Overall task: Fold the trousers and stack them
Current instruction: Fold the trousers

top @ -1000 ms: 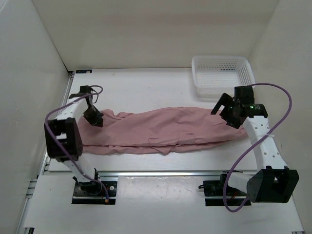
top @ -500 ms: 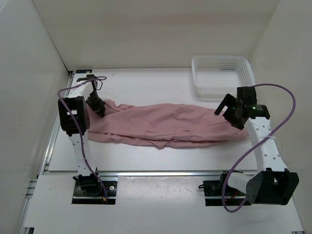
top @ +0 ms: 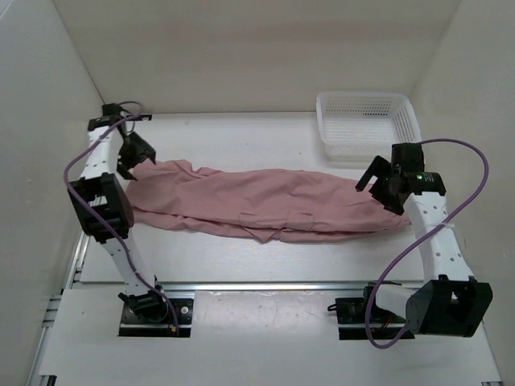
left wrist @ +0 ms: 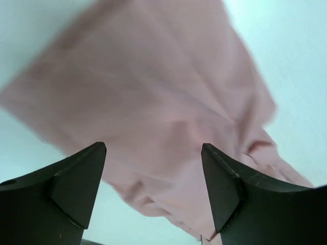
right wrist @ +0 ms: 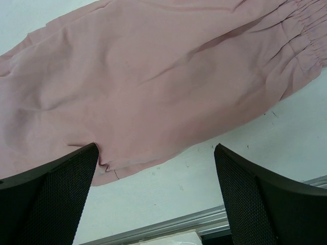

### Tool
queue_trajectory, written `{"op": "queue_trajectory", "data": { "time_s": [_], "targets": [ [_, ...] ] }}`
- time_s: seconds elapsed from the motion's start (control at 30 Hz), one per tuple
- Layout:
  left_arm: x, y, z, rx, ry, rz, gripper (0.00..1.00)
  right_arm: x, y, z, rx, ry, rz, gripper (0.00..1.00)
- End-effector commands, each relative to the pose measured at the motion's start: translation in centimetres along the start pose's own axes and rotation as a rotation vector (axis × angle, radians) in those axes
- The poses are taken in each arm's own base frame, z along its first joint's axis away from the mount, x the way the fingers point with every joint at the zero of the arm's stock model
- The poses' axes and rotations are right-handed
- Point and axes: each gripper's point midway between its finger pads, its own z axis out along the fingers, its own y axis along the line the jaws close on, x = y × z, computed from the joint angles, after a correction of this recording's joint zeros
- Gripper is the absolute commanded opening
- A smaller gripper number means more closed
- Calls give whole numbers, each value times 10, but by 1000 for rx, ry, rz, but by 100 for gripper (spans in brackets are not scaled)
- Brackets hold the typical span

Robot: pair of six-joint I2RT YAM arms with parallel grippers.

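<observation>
The dusty-pink trousers [top: 265, 201] lie stretched left to right across the white table. Their left end [left wrist: 153, 92] shows blurred under my left gripper [left wrist: 153, 148], whose jaws stand wide apart with nothing pinched between them. From above, the left gripper [top: 137, 161] hovers at that left end, near the far-left corner. My right gripper [top: 376, 189] hangs open over the right end, where the gathered waist [right wrist: 301, 35] lies flat. Between the right gripper's [right wrist: 156, 150] fingers I see only the cloth's edge and bare table below.
A white mesh basket [top: 366, 125] stands at the back right, behind the right gripper. White walls close in the table on the left, right and back. A metal rail [right wrist: 179, 227] runs along the near edge.
The left gripper, shut on the trousers' left end a second ago, carried it back and to the left, then opened and let go. The right arm has barely moved.
</observation>
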Motion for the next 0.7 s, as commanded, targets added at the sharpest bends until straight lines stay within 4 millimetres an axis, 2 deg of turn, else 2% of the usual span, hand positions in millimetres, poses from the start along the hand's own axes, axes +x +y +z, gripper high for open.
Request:
{"op": "queue_trajectory", "data": {
  "time_s": [0.0,0.13,0.2,0.23,0.57,0.67],
  "targets": [
    [-4,65,8,-61,24,-138,87,-7,1,3,3,-8,-25,99],
    [15,101,36,-130,111,-230,88,-13,5,3,-8,-10,-42,99],
    [16,116,43,-150,112,-261,88,-16,7,1,-14,-19,-42,99],
    [22,120,47,-149,131,-271,88,-14,6,0,-9,-11,-52,100],
    [34,128,83,-162,206,-267,91,-15,8,3,-14,2,-52,100],
    [39,132,91,-182,227,-266,87,-17,10,1,-19,-6,-52,100]
  ]
}}
